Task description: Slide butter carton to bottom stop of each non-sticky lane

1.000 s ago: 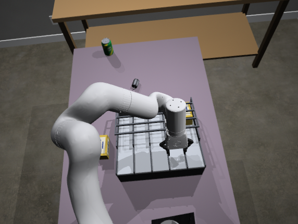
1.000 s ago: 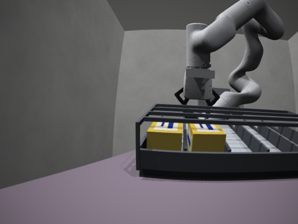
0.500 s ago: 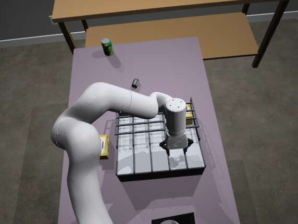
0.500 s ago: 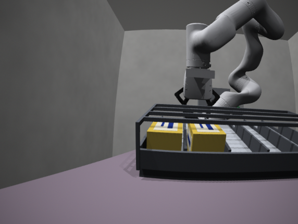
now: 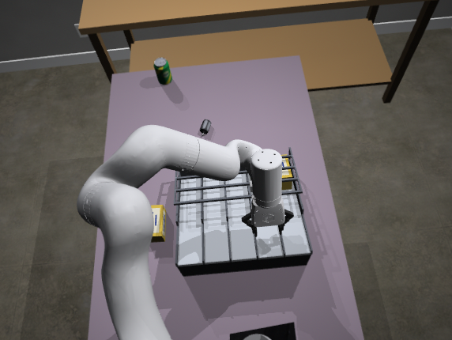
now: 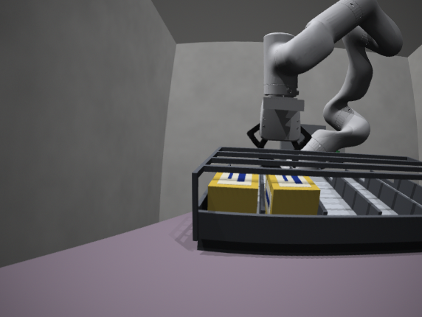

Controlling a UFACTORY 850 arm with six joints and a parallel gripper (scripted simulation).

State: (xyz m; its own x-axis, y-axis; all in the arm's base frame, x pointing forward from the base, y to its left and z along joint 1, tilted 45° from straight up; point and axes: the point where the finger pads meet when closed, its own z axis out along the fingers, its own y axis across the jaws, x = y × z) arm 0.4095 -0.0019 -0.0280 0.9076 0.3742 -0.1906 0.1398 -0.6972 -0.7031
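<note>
The dark shelf [image 5: 241, 213] has five sloped lanes, with a barred stop end [image 6: 306, 221]. In the exterior view, two yellow butter cartons [image 6: 233, 192] [image 6: 293, 193] sit side by side against the stop, in the two leftmost lanes of that view. In the top view only one of them [image 5: 288, 174] shows, at the far right; the wrist hides the other. The third butter carton [image 5: 159, 222] lies on the table left of the shelf. My gripper [image 5: 269, 230] hangs open and empty above the second lane from the right; it also shows in the exterior view [image 6: 279, 141].
A green can [image 5: 163, 71] stands at the table's far left corner. A small dark cylinder [image 5: 205, 126] lies behind the shelf. A wooden bench [image 5: 253, 24] stands beyond the table. A black object [image 5: 262, 332] sits at the near table edge.
</note>
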